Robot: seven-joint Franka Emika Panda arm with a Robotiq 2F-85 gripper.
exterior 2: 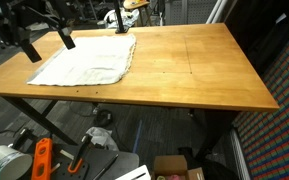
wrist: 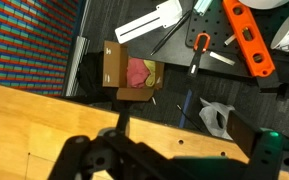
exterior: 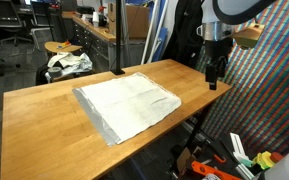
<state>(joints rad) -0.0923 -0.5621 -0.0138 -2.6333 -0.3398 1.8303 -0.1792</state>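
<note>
1 gripper (exterior: 213, 78), jaws apart, near cloth (exterior: 127, 103)

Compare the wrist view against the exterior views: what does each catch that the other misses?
Clearer in the wrist view: a pink item inside the open cardboard box on the floor past the table edge. Exterior only: the white cloth, spread flat on the wooden table. Shared: that tabletop and the claw, its fingers apart.

Matt cloth (exterior: 129, 105), smooth wooden table (exterior: 44, 110)
</note>
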